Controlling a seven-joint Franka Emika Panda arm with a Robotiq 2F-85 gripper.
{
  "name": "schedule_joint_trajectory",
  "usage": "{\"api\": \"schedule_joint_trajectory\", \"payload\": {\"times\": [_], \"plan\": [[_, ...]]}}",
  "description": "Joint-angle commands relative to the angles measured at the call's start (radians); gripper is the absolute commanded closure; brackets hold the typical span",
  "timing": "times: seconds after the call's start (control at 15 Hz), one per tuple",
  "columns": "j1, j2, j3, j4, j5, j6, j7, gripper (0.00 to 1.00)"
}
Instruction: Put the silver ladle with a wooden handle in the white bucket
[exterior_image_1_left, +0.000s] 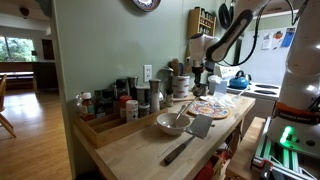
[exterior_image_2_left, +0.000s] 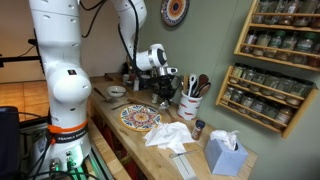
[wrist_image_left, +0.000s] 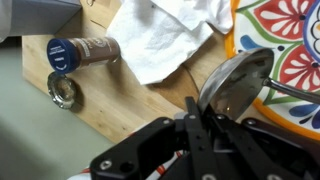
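In the wrist view my gripper is shut on the silver ladle. Its round shiny bowl sticks out past the fingertips, and its handle sticks out to the right over the plate. The ladle hangs above the edge of a colourful plate and the wooden counter. The white bucket stands by the wall with kitchen tools sticking up from it; it shows in both exterior views. In both exterior views the gripper is in the air just beside the bucket, over the plate.
A white cloth and an upright spice jar are on the counter below. A tissue box stands near the counter's end. A wide bowl with a spoon and a dark-handled spatula lie nearby. Spice racks hang on the wall.
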Motion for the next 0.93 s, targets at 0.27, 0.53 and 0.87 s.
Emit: {"api": "schedule_joint_trajectory", "payload": {"times": [0.27, 0.53, 0.87], "plan": [[0.004, -0.101, -0.015, 0.013, 0.100, -0.085, -0.122, 0.99], [0.006, -0.125, -0.015, 0.027, 0.166, -0.118, -0.158, 0.99], [-0.005, -0.177, -0.007, 0.051, 0.199, -0.195, -0.139, 0.99]]}}
